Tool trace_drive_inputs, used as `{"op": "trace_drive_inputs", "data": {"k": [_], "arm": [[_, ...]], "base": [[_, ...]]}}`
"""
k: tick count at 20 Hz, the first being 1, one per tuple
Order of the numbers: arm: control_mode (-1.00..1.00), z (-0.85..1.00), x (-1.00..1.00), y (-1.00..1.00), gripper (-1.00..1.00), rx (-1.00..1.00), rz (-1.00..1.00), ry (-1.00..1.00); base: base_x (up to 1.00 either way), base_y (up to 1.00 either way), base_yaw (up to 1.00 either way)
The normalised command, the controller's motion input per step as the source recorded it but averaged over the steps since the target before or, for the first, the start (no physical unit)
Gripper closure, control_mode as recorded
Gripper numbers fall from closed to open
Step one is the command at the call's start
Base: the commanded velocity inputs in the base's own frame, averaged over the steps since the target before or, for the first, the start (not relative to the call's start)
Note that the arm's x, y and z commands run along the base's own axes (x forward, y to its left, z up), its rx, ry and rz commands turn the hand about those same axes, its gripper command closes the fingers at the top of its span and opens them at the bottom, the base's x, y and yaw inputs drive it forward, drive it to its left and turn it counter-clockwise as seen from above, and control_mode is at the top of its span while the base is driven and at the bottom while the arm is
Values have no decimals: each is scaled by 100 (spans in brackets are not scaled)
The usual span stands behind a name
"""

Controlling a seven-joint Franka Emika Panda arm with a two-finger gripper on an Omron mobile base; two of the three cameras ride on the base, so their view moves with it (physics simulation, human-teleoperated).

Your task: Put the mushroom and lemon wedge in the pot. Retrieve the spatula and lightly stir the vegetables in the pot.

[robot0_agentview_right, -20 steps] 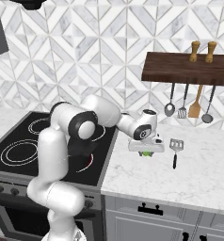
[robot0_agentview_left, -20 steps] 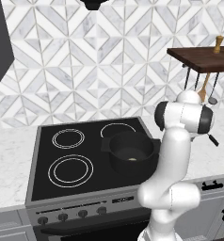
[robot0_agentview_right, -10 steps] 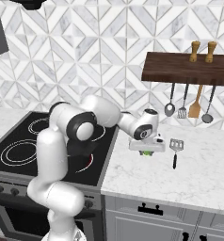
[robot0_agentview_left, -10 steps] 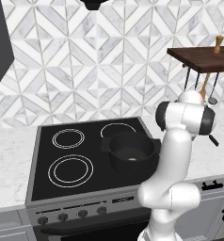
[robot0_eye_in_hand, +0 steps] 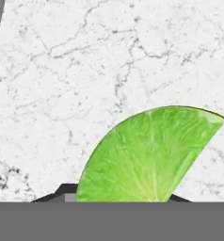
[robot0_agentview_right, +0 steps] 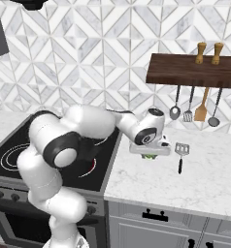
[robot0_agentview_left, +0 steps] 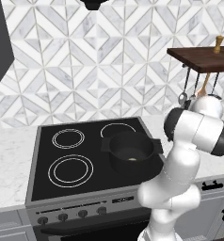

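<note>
Since earlier frame, tool (robot0_agentview_right: 149, 154) lower over lemon wedge (robot0_eye_in_hand: 149, 157).

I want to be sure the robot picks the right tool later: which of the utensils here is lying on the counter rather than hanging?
The spatula, with slotted metal head and thin black handle, lies flat on the marble counter. The ladles and orange-headed turner hang below the wooden shelf.
</note>
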Motion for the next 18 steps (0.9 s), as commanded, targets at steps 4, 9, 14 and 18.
{"op": "trace_drive_inputs", "data": {"k": [4, 9, 14, 18], "arm": [[-100, 84, -72, 36, 100, -7, 2, -2], [-100, 73, -74, 41, 100, -2, 3, -18], [-100, 57, -61, 53, 100, 0, 2, -29], [-100, 78, -49, 44, 100, 0, 0, -11]], "base": [[0, 0, 0], [0, 0, 0], [0, 0, 0], [0, 0, 0]]}}
